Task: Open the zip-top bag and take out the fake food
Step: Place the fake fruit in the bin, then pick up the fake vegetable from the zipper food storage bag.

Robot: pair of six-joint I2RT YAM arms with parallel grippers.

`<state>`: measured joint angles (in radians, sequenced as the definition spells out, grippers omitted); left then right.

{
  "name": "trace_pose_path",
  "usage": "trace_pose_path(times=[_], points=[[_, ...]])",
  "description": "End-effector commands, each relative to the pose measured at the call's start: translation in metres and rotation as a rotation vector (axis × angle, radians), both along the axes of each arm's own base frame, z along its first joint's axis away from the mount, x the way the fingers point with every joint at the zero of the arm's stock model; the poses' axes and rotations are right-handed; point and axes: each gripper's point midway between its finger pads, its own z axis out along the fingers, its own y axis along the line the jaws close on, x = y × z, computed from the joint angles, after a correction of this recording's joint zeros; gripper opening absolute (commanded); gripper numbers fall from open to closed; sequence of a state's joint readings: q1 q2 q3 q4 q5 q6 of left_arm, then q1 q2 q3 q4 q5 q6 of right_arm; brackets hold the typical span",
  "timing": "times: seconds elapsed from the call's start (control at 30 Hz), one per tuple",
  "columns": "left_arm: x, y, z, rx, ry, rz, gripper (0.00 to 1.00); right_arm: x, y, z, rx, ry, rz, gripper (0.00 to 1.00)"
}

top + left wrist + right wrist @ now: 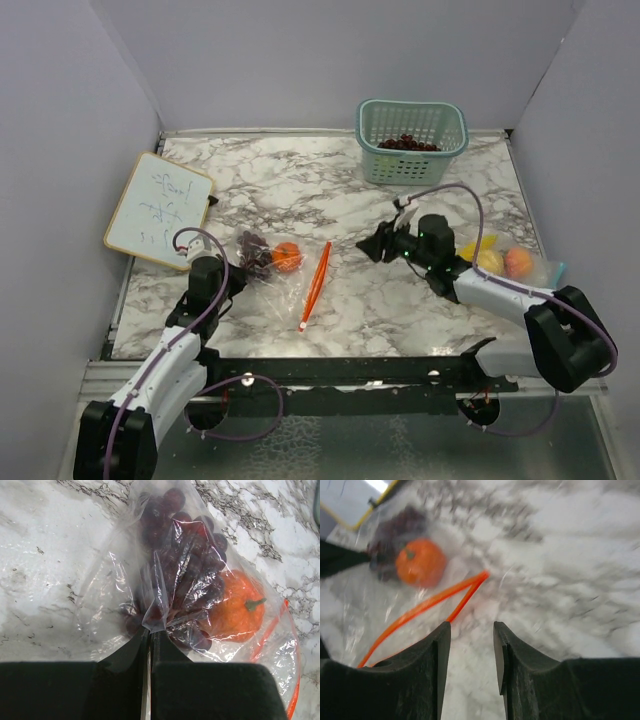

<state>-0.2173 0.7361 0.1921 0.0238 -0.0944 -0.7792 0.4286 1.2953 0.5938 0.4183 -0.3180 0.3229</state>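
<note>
Overhead view: diffuse, even light from above. The marble desk and the grey walls are uniformly bright, with only faint, soft-edged shadows beside the arms. Focus is sharp across the field, and the walls lean outward toward the frame edges.

Left wrist view: bright and crisp. White specular glare breaks across the creased film of the zip-top bag, and a pale sheen washes out the desk at left. The left pincer reads as a featureless black silhouette.

Right wrist view: heavy directional blur. The desk veining is smeared and the orange is soft-edged. The dark right pincer alone keeps fairly clean contours.
</note>
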Motion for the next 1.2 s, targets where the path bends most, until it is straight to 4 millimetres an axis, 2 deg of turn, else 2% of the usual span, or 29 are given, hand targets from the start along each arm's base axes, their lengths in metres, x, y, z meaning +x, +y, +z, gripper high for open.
trace_pose_path(times=[0.0,0.1,0.2,0.43,0.6,0.8,0.9,1.03,1.17], points=[[-0.004,0.0,-0.004,-0.016,-0.001,0.008,0.0,-0.053,0.034,-0.043,0.054,0.09,0.075,0.38],[-0.005,0.001,-0.005,-0.018,-0.003,0.011,0.0,-0.078,0.051,-0.066,0.046,0.152,0.121,0.35],[-0.005,0.0,-0.006,-0.029,-0.005,0.015,0.0,-0.095,0.07,-0.076,0.036,0.171,0.164,0.29],[-0.005,-0.004,-0.003,-0.04,-0.007,-0.005,0.0,-0.106,0.119,-0.089,0.005,0.17,0.25,0.16],[-0.005,-0.007,0.002,-0.057,-0.019,-0.019,0.0,-0.099,0.146,-0.087,0.045,0.144,0.289,0.14],[-0.012,-0.008,-0.006,-0.073,-0.004,-0.019,0.0,-0.077,0.167,-0.092,0.082,0.124,0.262,0.11],[-0.016,-0.011,-0.009,-0.092,0.002,-0.027,0.0,-0.067,0.178,-0.088,0.108,0.112,0.251,0.1],[-0.023,-0.016,-0.012,-0.131,0.007,-0.041,0.0,-0.05,0.182,-0.085,0.092,0.097,0.197,0.1],[-0.029,-0.018,-0.016,-0.147,0.013,-0.049,0.0,-0.045,0.179,-0.065,0.132,0.052,0.176,0.1]])
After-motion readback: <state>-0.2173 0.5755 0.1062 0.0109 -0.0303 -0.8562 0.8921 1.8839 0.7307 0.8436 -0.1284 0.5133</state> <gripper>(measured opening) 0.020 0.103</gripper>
